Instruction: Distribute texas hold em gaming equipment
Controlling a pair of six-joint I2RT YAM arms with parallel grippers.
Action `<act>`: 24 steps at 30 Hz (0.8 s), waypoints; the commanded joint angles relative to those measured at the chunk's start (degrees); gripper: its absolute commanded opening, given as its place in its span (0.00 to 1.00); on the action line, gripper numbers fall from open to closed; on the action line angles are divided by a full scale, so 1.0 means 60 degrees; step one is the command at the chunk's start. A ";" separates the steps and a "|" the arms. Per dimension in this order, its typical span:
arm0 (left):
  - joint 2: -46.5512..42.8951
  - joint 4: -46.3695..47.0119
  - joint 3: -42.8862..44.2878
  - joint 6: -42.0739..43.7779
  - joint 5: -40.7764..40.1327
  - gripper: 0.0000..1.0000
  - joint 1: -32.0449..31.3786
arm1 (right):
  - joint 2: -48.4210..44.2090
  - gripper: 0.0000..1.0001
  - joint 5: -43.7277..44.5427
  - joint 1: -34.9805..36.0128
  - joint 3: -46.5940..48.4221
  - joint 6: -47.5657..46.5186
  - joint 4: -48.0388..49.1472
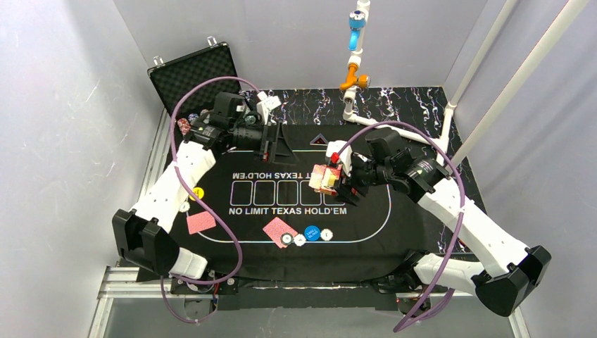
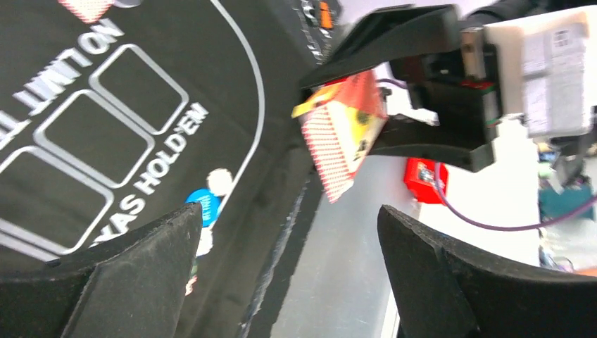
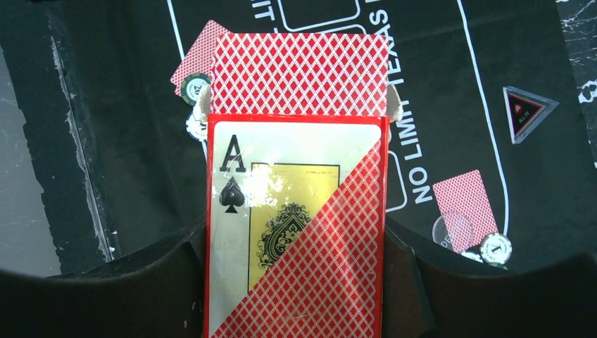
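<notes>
Mat (image 1: 366, 222) edge, deck (image 1: 325, 178) well inside.

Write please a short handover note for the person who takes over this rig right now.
Left gripper: open, empty, over the mat's far left.
Right gripper: shut on the deck, flap open, cards showing.
Face down on the mat's near side: left card and middle card, blue button beside the latter; yellow button at the left edge.
Done: those are out.
Left: probably more cards; the printed boxes hold nothing.
</notes>
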 commanded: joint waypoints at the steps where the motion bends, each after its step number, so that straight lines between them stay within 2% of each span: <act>1: 0.0238 0.1260 0.0156 -0.1762 0.0887 0.94 -0.0945 | 0.0081 0.01 -0.0429 0.0116 0.0533 -0.0071 0.0813; 5: 0.0611 0.1410 0.0089 -0.2214 0.0379 0.90 -0.1500 | 0.0076 0.01 -0.0444 0.0206 0.0555 -0.0069 0.0990; 10: 0.0876 0.1428 -0.0048 -0.2269 0.0291 0.77 -0.1920 | 0.0039 0.01 -0.0386 0.0259 0.0560 -0.0042 0.1051; 19: 0.0806 0.0602 -0.0326 -0.1944 0.0350 0.32 -0.1722 | -0.0027 0.01 -0.0347 0.0274 0.0550 -0.0013 0.1057; 24: 0.0649 0.0773 -0.0491 -0.2104 0.0692 0.19 -0.1336 | -0.0068 0.01 -0.0319 0.0274 0.0471 -0.0013 0.1054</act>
